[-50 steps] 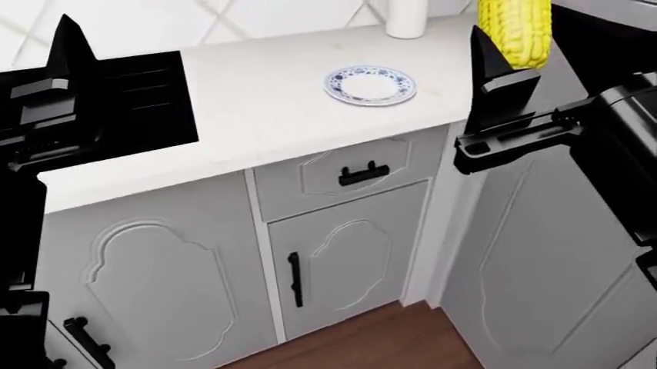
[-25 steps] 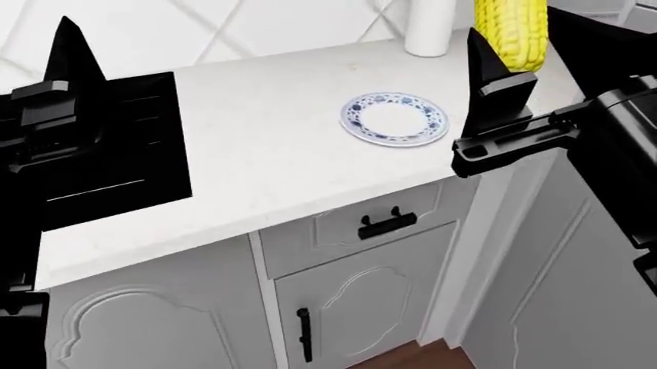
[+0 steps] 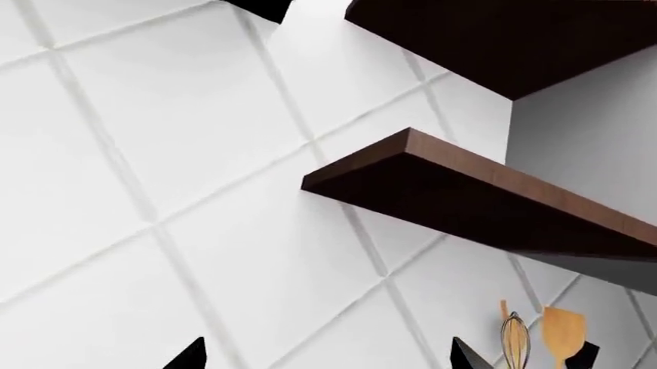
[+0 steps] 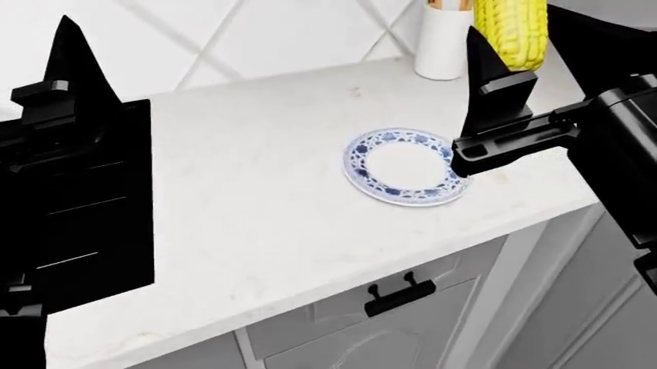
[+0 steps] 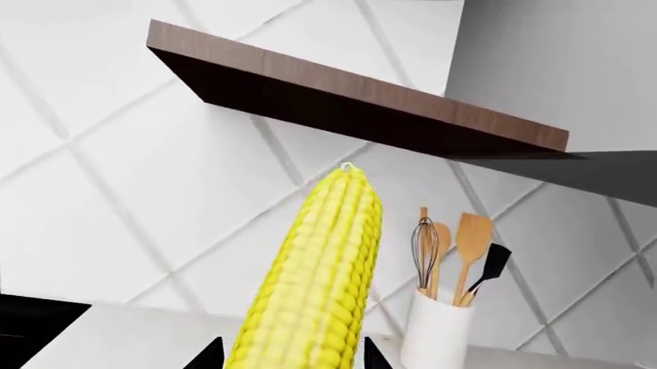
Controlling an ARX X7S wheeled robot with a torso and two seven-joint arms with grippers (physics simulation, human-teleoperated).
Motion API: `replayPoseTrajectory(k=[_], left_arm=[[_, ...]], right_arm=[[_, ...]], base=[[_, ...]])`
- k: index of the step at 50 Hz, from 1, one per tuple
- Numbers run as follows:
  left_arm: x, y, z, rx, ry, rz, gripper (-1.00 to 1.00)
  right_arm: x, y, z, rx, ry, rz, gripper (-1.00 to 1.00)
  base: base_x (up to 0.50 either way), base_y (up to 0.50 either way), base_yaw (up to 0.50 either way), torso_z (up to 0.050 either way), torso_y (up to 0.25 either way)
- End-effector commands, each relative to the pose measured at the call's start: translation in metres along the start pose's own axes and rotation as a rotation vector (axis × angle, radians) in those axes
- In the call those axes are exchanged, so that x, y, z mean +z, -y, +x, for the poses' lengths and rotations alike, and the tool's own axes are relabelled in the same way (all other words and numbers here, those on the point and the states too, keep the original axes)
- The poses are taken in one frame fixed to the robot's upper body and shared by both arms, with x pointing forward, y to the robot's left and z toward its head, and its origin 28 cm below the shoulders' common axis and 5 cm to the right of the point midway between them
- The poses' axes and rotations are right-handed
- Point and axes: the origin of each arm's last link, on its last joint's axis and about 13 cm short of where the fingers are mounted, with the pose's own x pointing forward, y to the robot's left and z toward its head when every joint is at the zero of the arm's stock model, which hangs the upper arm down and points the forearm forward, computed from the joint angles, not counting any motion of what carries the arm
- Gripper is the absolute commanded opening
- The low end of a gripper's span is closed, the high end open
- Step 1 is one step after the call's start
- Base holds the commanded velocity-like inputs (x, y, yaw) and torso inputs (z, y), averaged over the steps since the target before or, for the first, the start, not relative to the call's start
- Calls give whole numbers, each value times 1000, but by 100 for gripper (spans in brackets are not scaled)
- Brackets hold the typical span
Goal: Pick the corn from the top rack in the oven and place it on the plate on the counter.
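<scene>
The yellow corn [image 4: 510, 29] stands upright between the black fingers of my right gripper [image 4: 521, 48], which is shut on it above the counter's right end. In the right wrist view the corn [image 5: 320, 269] fills the gap of the right gripper [image 5: 292, 357]. The white plate with its blue rim [image 4: 358, 163] lies on the white counter [image 4: 257, 200], just left of and below the right gripper. My left gripper [image 3: 326, 357] is open with nothing between its tips; its finger [image 4: 68, 54] rises at the far left. The oven and top rack are out of view.
A white utensil holder [image 4: 444, 48] with whisk and spatulas [image 5: 451, 246] stands at the back wall behind the corn. A black cooktop [image 4: 108, 223] covers the counter's left part. Dark wooden shelves [image 3: 482, 192] hang on the tiled wall. A black drawer handle [image 4: 401, 296] sits below the counter edge.
The view has closed in on the counter: the plate sits lower and larger, now right beside the right gripper. The corn stays held upright; both arms keep their pose.
</scene>
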Motion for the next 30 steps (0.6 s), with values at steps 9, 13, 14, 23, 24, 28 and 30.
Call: replayPoseTrajectory(k=[9,13,14,23,24,28,30], left_arm=[[0,0,0,0,-1,-2,100],[0,1,-1,0,-2,-1,100],[0,1,-1,-1,-2,-1,100],[-1,1,0,-2,-5,-1,100],[-1,1,0,-3,-6,-2,100],[-1,1,0,-4,-5,-2,100],[0,1,0,-5,-6,-2,100]], right_arm=[[-12,6,6,-11,-19,13,-100],[-28,13,24,6,-78,65,-100],[-33,15,30,11,-93,71,-100],[-65,25,73,46,-199,59,-100],[-66,26,75,51,-202,56,-100],[-69,24,89,76,-221,45,-100],[-71,25,95,80,-226,48,-100]], base=[[0,0,0,0,2],[0,0,0,0,0],[0,0,0,0,0],[0,0,0,0,1],[0,0,0,0,0],[0,0,0,0,0],[0,0,0,0,0]])
